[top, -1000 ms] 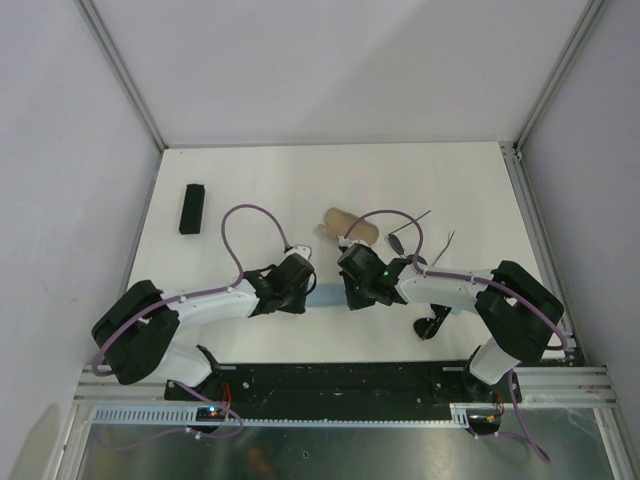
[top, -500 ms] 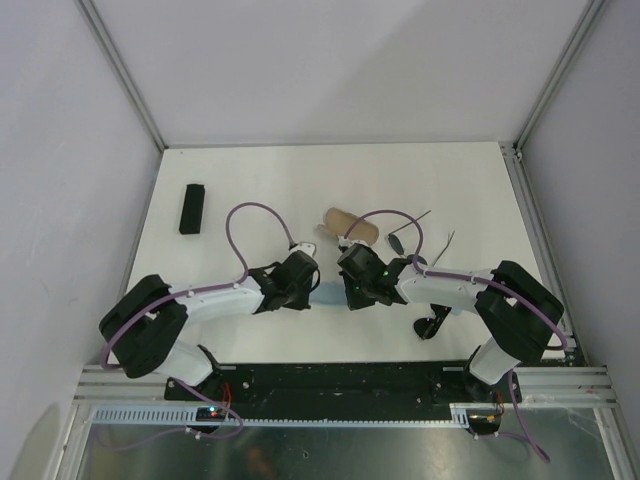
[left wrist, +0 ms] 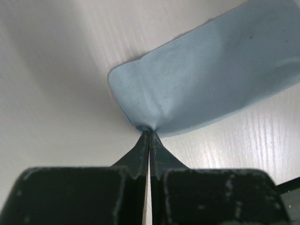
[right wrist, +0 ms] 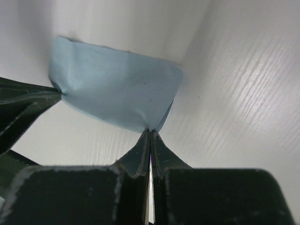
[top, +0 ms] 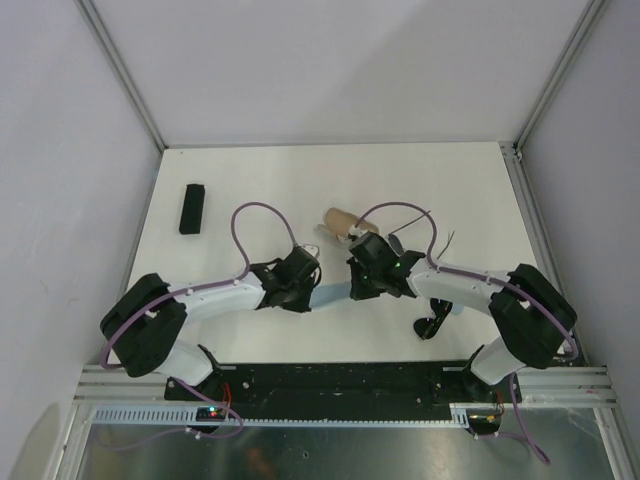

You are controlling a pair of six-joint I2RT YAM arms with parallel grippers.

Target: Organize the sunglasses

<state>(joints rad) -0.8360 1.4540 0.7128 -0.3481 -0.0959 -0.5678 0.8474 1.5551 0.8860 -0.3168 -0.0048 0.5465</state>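
A pale blue cloth (top: 333,293) is stretched between my two grippers near the table's front middle. My left gripper (top: 303,288) is shut on its left corner, as the left wrist view (left wrist: 149,131) shows with the cloth (left wrist: 211,79) fanning out from the tips. My right gripper (top: 360,282) is shut on the other end (right wrist: 150,131) of the cloth (right wrist: 112,93). The thin wire-frame sunglasses (top: 399,241) lie just beyond my right arm, partly hidden by its cable. The chunky black sunglasses (top: 432,325) lie at the front right beside that arm.
A beige patterned case (top: 340,218) lies just beyond the grippers. A black oblong case (top: 192,208) lies at the far left. Purple cables loop above both arms. The table's metal front rail runs along the near edge.
My right gripper has moved right and a little farther away, my left slightly too. The cloth is now drawn out longer between them.
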